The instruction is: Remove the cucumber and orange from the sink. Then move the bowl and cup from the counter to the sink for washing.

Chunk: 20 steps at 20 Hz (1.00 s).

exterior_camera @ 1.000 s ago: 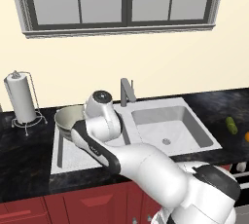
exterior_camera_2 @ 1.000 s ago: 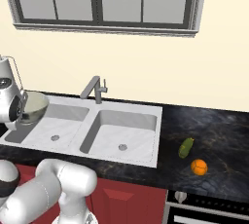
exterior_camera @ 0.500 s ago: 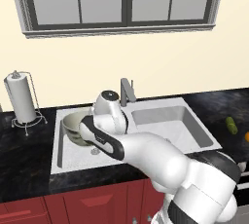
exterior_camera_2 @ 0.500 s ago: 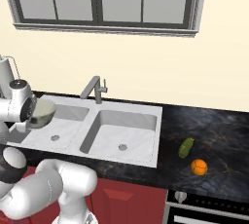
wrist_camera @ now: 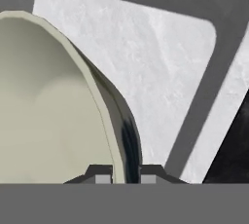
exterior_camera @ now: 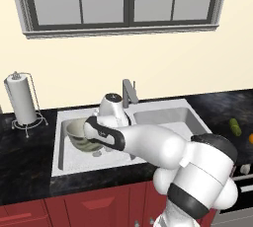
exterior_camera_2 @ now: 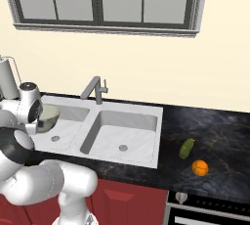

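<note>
The large round pale greenish-beige bowl (exterior_camera: 81, 136) sits tilted, its smooth hollow showing, inside the left basin of the light-grey marbled double sink (exterior_camera: 163, 118), w/ the two-finger gripper (wrist_camera: 126, 173) clamped on its rim, one tip inside, one outside. Right basin lies bare w/ room to move. On the black speckled counter (exterior_camera_2: 219, 136) right of the sink, the short dark-green cucumber (exterior_camera_2: 187, 148) and the round orange fruit (exterior_camera_2: 199, 168) lie near each other.

End effector (wrist_camera: 126, 172) low, fingers pinched, arm bent left.
</note>
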{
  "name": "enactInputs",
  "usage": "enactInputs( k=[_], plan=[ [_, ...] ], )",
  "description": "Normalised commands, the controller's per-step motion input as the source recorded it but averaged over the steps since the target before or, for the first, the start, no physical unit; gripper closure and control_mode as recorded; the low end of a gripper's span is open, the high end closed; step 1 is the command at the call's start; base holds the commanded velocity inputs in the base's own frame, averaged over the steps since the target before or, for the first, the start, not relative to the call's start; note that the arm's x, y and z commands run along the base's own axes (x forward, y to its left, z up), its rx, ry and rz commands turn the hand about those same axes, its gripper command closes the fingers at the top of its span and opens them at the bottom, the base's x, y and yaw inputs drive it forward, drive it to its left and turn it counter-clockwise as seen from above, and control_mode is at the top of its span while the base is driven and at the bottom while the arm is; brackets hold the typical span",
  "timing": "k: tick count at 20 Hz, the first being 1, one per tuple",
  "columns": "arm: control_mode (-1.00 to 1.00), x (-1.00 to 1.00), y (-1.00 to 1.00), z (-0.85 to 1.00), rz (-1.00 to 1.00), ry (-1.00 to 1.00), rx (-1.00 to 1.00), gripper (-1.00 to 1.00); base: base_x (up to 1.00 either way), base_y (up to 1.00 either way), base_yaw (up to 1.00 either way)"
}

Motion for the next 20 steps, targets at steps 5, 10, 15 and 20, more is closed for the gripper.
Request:
enactInputs(
  k=[5, 10, 15, 20],
  plan=[
    [-1.00, 0.21, -0.03, -0.27, 0.05, -0.04, -0.07, 1.00, 0.00, 0.00, 0.00],
    [-1.00, 0.31, -0.02, -0.23, 0.00, -0.04, -0.03, 1.00, 0.00, 0.00, 0.00],
    [-1.00, 0.31, -0.01, -0.15, 0.01, -0.05, 0.00, 1.00, 0.00, 0.00, 0.00],
    [-1.00, 0.27, 0.00, -0.16, 0.02, -0.01, 0.00, 1.00, 0.00, 0.00, 0.00]
  ],
)
